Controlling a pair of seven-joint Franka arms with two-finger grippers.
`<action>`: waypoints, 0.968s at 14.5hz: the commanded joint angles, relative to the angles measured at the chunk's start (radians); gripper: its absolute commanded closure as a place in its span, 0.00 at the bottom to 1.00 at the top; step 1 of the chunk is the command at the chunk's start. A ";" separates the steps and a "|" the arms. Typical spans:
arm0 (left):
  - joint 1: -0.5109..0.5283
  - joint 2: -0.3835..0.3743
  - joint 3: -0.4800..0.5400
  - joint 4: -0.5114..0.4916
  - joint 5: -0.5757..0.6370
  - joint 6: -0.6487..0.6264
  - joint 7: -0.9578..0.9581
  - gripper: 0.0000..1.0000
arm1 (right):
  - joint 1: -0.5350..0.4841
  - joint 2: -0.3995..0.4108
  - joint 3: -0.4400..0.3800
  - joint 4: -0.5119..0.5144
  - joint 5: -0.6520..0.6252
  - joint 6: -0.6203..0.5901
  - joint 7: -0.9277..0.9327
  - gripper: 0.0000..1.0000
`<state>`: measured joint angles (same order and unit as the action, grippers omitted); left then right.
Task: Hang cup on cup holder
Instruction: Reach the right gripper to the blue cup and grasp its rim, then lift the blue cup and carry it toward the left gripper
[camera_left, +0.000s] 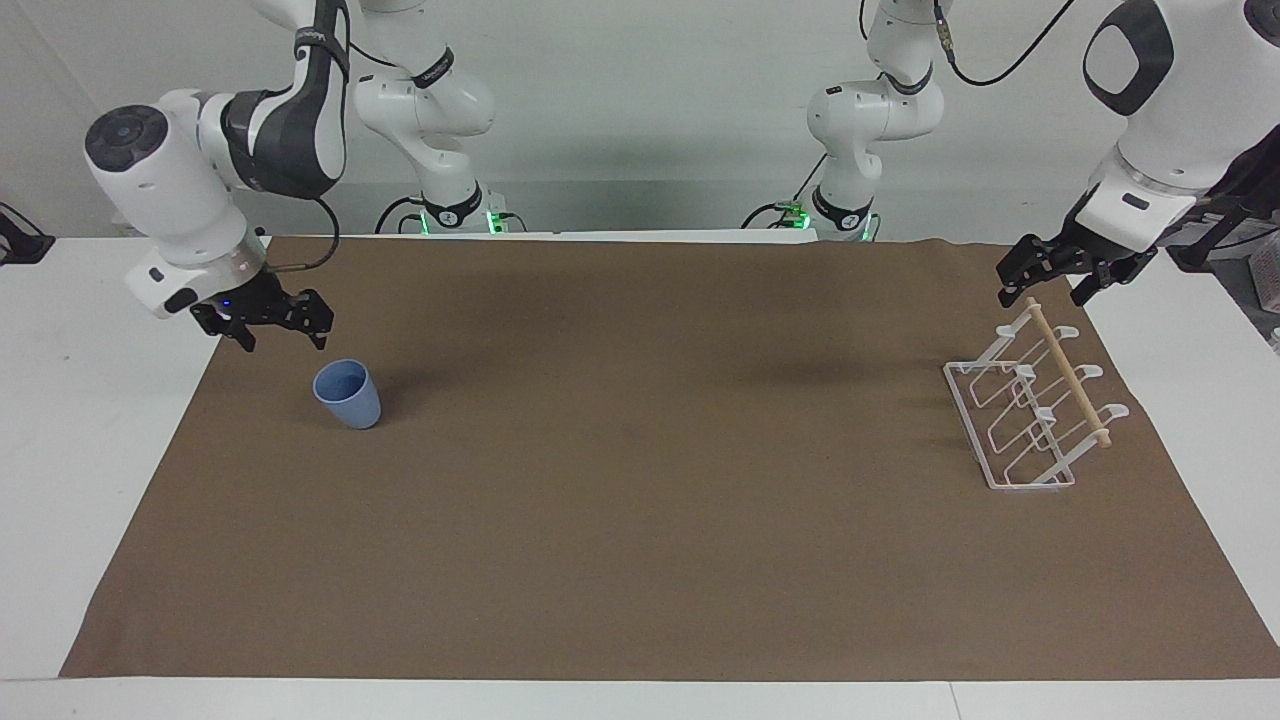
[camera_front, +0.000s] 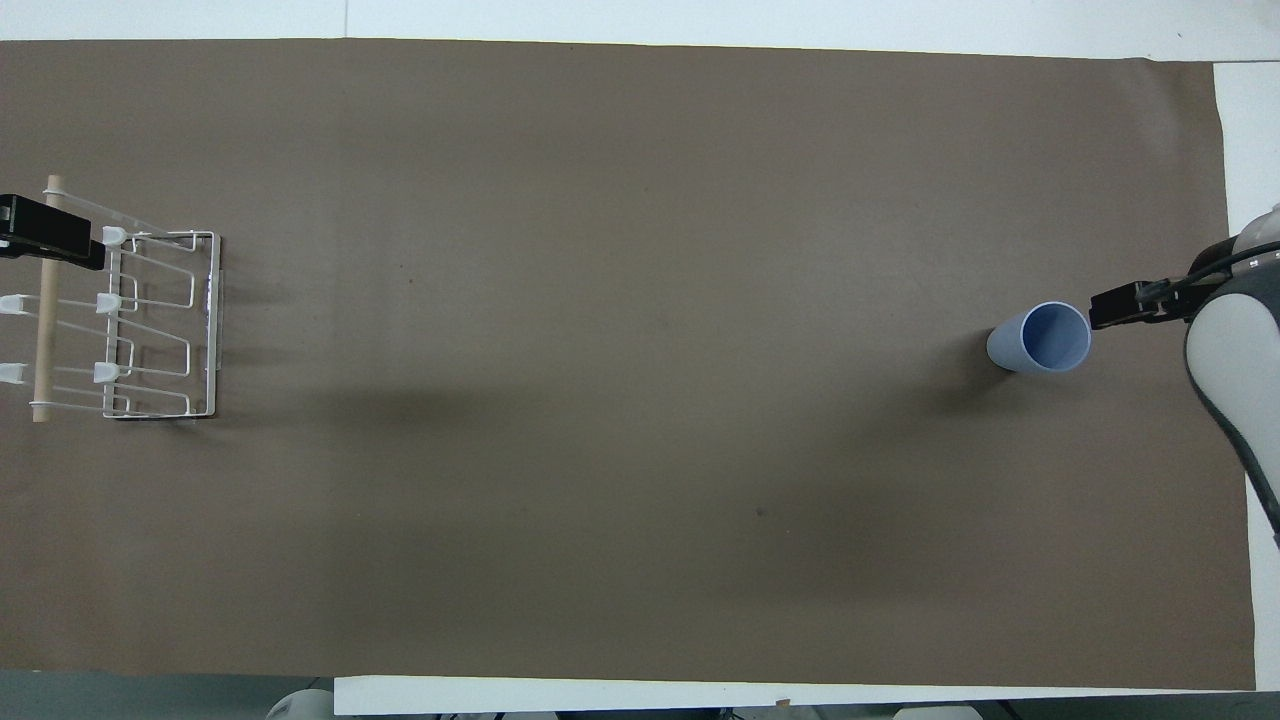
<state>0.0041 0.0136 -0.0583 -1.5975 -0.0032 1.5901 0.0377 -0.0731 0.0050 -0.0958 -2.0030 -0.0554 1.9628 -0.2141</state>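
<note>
**Count on my table**

I count one cup (camera_left: 347, 393), a light-blue tumbler, standing mouth up on the mat. I count one cup holder (camera_left: 1030, 408), a white wire rack. Across its top I see one wooden dowel (camera_left: 1066, 370). I make out six white-capped prong tips on the rack, in two rows of three. Under everything lies one brown mat (camera_left: 640, 560), spread over one white table (camera_left: 60, 420). I have two arms in view, each ending in one gripper: one left gripper (camera_left: 1045, 280) and one right gripper (camera_left: 283, 334). That makes two grippers, both with fingers spread apart
</note>
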 joint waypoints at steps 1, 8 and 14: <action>-0.001 -0.020 0.005 -0.016 0.017 -0.013 -0.005 0.00 | -0.022 0.027 0.004 -0.048 0.044 0.070 -0.050 0.07; -0.009 -0.020 0.005 -0.015 0.015 -0.005 -0.005 0.00 | -0.027 0.085 0.004 -0.132 0.048 0.223 -0.126 0.21; -0.010 -0.026 0.002 -0.018 0.017 -0.031 -0.009 0.00 | -0.024 0.104 0.008 -0.126 0.048 0.231 -0.177 0.98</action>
<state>0.0042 0.0135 -0.0584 -1.5982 -0.0032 1.5837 0.0374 -0.0930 0.1119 -0.0876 -2.1252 -0.0281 2.1805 -0.3557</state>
